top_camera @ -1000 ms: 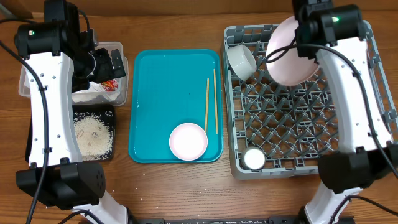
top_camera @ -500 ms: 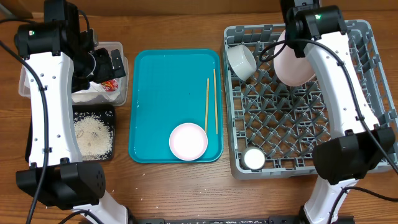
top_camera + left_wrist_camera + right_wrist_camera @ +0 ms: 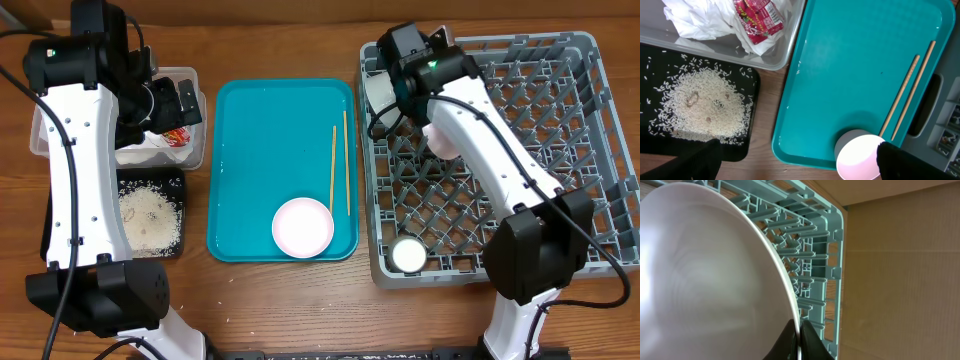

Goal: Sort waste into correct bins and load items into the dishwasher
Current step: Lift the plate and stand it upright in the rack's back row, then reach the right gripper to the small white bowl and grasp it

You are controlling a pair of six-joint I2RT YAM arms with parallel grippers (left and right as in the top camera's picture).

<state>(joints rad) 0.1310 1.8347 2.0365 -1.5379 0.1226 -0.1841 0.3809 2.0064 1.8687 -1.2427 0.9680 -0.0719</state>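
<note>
From above, napkins (image 3: 148, 152) and a wrapper (image 3: 176, 135) are lying in the clear tub (image 3: 192, 73), with rice (image 3: 148, 215) in the black tray (image 3: 183, 200). A bowl (image 3: 385, 95) and cup (image 3: 407, 255) are sitting in the rack (image 3: 590, 200), while another bowl (image 3: 303, 226) and two chopsticks (image 3: 340, 165) are waiting on the teal tray (image 3: 270, 120). The left wrist view is showing the left gripper (image 3: 799, 150) hanging wide open and empty. The right wrist view is showing the right gripper (image 3: 797, 340) pinching the plate (image 3: 705, 280) by its rim over the rack. The waste seems sorted; three loads are pending.

Teal rectangular tray (image 3: 270, 150) with raised rim lies flat on brown wooden table (image 3: 300, 300)
</note>
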